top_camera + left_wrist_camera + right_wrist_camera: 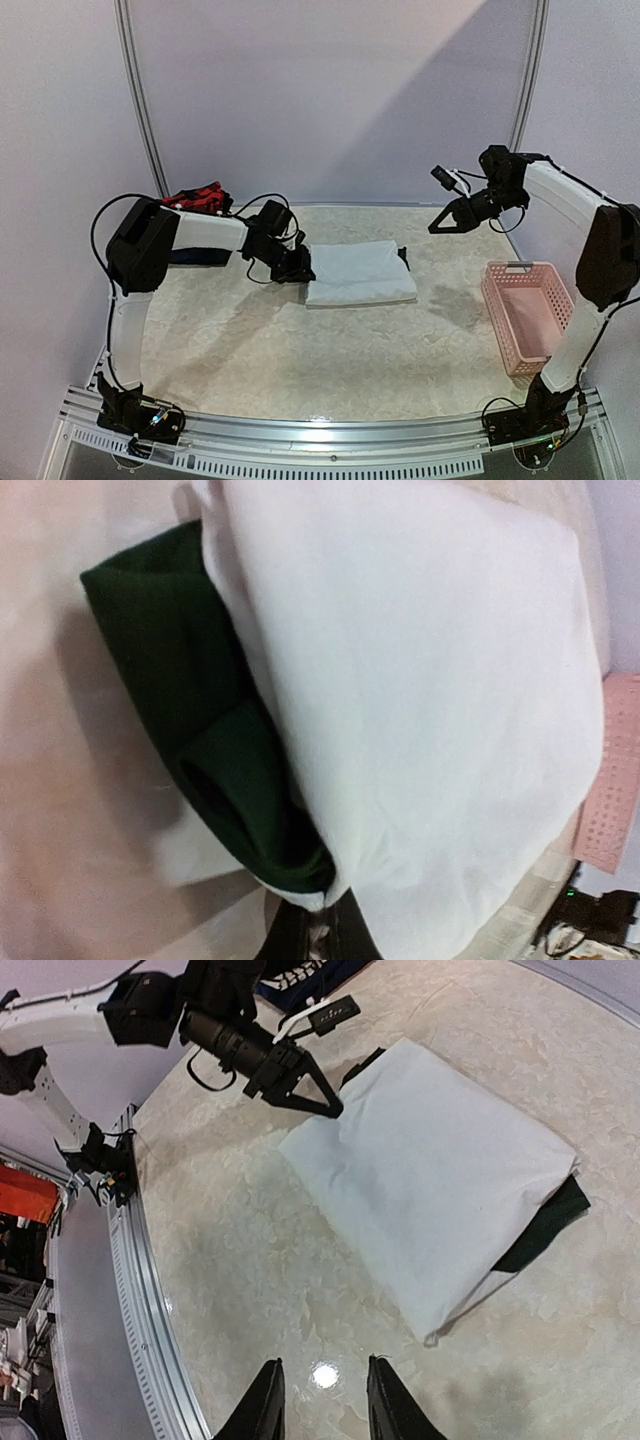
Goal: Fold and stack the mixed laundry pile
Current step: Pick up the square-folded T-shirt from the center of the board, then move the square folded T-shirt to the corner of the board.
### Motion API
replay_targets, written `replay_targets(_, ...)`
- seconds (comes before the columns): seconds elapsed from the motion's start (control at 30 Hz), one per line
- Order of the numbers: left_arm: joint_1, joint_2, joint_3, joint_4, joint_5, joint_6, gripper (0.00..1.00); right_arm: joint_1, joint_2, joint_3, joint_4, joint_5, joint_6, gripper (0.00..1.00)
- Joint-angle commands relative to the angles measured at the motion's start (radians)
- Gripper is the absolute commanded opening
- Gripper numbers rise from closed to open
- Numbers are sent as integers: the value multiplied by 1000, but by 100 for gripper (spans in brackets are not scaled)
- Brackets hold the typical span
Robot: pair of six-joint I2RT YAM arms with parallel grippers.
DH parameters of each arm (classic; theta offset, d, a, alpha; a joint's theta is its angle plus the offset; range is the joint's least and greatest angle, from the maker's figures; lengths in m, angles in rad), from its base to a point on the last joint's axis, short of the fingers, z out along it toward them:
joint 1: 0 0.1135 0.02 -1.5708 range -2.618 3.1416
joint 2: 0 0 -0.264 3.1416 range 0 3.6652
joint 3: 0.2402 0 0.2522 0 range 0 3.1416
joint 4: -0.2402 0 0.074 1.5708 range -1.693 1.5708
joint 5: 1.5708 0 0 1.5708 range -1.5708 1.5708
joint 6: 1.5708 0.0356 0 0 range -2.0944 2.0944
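From above, the tee (362, 272) lies folded flat on the table (300, 350), its long axis running left to right. The left gripper (298, 268) is at the tee's left edge, its jaws closed and apparently pinching the cloth there. The right gripper (442, 222) hangs in the air behind and to the right of the tee, well apart from it. A plaid shirt (197, 197) is bunched far behind-left of the tee, and the basket (520, 267) sits to its right.

In the left wrist view the tee fills much of the frame. A dark green sleeve (190, 710) pokes out from under it, and the jaws meet at the fold where the white cloth and the sleeve join.

In the right wrist view the right jaws stand narrowly parted with nothing between them, and the tee lies ahead on the table.

The left arm is clearly nearer, so any pull along the long axis should fall to it. No print, label or writing can be read.
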Motion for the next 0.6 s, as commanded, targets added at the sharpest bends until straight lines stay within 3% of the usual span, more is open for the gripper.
replay_targets(0.0, 54, -87, 99, -384, -193, 232, 0, 25, -57, -104, -29, 43, -80, 28)
replay_targets(0.27, 118, -66, 381, -778, -396, 465, 0, 25, -77, -123, -24, 17, -76, 29)
replay_targets(0.57, 137, -1, 680, -1017, -702, 603, 0, 25, -83, -147, -15, 2, -77, 28)
